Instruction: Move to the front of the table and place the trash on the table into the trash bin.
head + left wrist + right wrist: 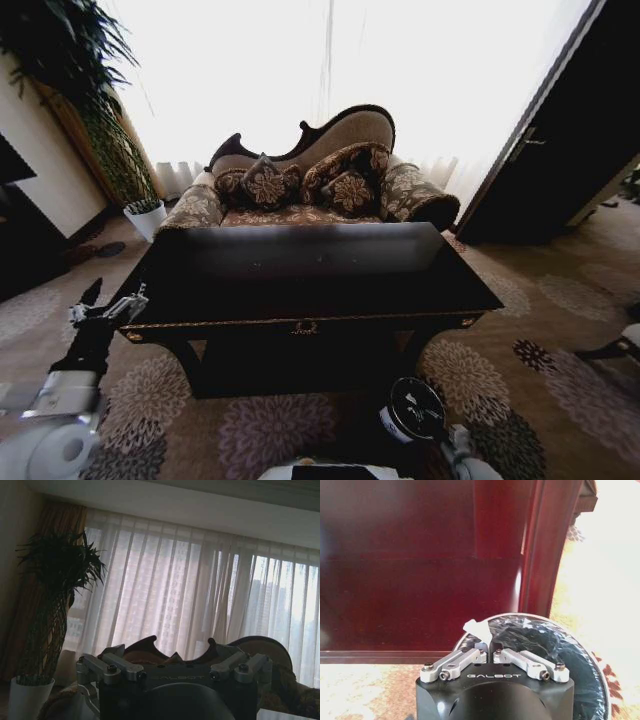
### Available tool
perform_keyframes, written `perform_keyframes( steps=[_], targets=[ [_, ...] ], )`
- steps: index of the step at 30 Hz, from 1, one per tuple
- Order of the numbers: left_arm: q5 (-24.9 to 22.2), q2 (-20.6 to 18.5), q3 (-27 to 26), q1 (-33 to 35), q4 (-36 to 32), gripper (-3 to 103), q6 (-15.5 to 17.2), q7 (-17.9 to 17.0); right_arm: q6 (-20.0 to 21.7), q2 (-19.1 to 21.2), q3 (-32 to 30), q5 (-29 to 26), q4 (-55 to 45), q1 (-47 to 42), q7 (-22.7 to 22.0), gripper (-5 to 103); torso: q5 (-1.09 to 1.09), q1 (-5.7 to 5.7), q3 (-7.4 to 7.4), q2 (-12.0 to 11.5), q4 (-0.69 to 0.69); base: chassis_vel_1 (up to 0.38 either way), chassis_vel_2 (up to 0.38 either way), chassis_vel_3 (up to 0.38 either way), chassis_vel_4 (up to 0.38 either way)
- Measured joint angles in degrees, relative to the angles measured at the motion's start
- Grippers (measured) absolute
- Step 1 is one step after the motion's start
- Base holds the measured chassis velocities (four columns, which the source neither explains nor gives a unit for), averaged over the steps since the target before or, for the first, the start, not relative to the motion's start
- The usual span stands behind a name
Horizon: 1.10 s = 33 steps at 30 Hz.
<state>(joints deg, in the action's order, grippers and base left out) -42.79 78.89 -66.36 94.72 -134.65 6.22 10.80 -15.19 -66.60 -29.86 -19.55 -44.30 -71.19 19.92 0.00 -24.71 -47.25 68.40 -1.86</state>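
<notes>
Right gripper [488,647] is hanging low at near right, just over the trash bin [555,640]. Its fingers are closing narrow on a white paper scrap [472,627]. I'm reading that as held above the opening so the drop lands inside the black liner.

I'm parking the rig square to the table [300,285], near its front edge, so both arms can reach the top. The bin is sitting on the carpet near the table's right front leg, within the right arm's reach.

Left gripper [125,303] is waiting by the table's near left corner with its fingers spread wide, holding nothing.

Hard to make out:
- The gripper body is covering most of the bin's inside.
- The dark gloss is making any small bits on the top hard to tell.
- How firmly the scrap is pinched is unclear.
</notes>
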Motion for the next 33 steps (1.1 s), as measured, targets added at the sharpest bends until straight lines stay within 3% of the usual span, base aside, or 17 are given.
perform_keyframes(
  steps=[10,19,24,26,30,33],
  targets=[
    [0.54,0.13,-1.24,1.67,-0.47,100,-0.1,0.07,4.79,0.03,1.72,1.92,5.25,6.38,-4.96,1,0.0,0.0,0.0,0.0,0.01,0.0,0.0,0.0,0.0],
    [0.87,0.83,-1.01,1.81,-0.76,100,-0.19,0.1,7.25,0.17,1.44,2.72,5.24,6.66,-8.74,1,0.0,0.0,0.0,0.0,0.0,0.0,0.0,0.0,0.0],
    [1.22,1.06,-0.62,1.81,-0.94,100,-0.24,0.14,7.45,0.22,1.31,2.71,4.8,6.07,-8.49,-1,0.0,0.0,0.0,0.0,0.0,0.0,0.0,0.0,0.0],
    [1.23,1.06,-0.61,1.86,-1.01,100,-0.26,0.17,7.45,0.21,1.2,2.78,4.56,5.69,-8.12,10,0.0,0.0,0.0,0.0,0.0,0.0,0.0,0.0,0.0],
    [1.23,0.99,-0.65,1.96,-1.08,100,-0.3,0.18,7.45,0.07,1.05,2.78,4.35,5.46,-7.96,15,0.0,0.0,0.0,0.0,0.0,0.0,0.0,0.0,0.0],
    [1.22,0.81,-0.71,2.09,-1.18,100,-0.35,0.18,7.47,-0.07,0.96,2.78,3.84,5.04,-7.86,32,0.0,0.0,0.0,0.0,0.0,0.0,0.0,0.0,0.0]
  ],
)
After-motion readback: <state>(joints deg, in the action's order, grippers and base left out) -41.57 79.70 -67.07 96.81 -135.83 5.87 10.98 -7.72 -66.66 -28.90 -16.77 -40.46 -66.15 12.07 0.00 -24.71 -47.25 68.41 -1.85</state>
